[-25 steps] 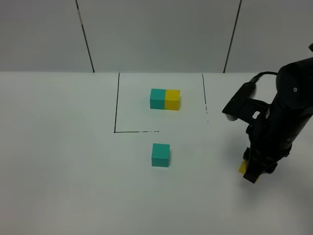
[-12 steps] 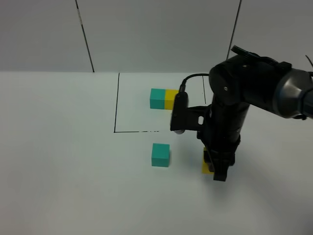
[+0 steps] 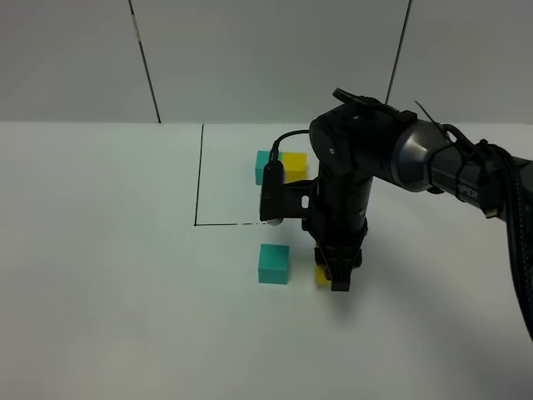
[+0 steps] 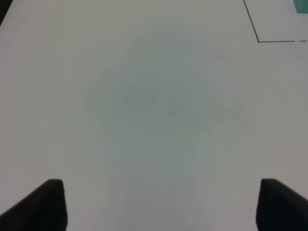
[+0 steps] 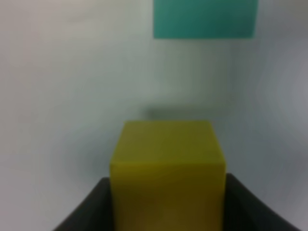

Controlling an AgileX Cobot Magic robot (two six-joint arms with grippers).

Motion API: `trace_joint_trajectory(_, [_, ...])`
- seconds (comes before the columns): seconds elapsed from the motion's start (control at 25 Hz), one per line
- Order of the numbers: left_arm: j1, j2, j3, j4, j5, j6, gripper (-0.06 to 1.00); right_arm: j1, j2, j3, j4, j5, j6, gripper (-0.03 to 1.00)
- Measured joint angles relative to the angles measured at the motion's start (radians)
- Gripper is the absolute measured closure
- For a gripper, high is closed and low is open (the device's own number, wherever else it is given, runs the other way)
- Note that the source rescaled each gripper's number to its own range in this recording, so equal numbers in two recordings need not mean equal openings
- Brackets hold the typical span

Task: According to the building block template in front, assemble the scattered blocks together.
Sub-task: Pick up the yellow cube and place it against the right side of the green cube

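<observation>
The right arm reaches in from the right of the high view, elbow raised and dark wrist pointing straight down. Its right end effector (image 3: 339, 279) is clamped on a yellow cube (image 5: 167, 163). The left end effector (image 4: 163, 207) hangs with jaws spread wide.

The right tool (image 3: 336, 282), clamped on the yellow cube (image 3: 321, 276), has travelled from near the right edge of the surface (image 3: 100, 292) toward its middle. The cube now lies just beside the teal cube (image 3: 273, 263), on its right, with a gap between them. The right arm (image 3: 366, 158) now covers part of the template (image 3: 295, 163).
</observation>
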Motion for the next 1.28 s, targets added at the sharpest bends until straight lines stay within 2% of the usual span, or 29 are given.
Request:
trace_joint_trajectory(0.24, [0.000, 0.000, 0.000, 0.000, 0.000, 0.000, 0.23, 0.000, 0.058, -0.060, 0.001, 0.002, 0.000, 0.96])
trace_joint_trajectory(0.76, [0.000, 0.000, 0.000, 0.000, 0.000, 0.000, 0.23, 0.000, 0.113, -0.078, 0.023, -0.045, 0.000, 0.96])
trace_joint_trajectory(1.08, [0.000, 0.000, 0.000, 0.000, 0.000, 0.000, 0.23, 0.000, 0.130, -0.115, 0.101, -0.044, 0.000, 0.96])
trace_joint_trajectory(1.28, [0.000, 0.000, 0.000, 0.000, 0.000, 0.000, 0.23, 0.000, 0.130, -0.116, 0.116, -0.050, 0.000, 0.96])
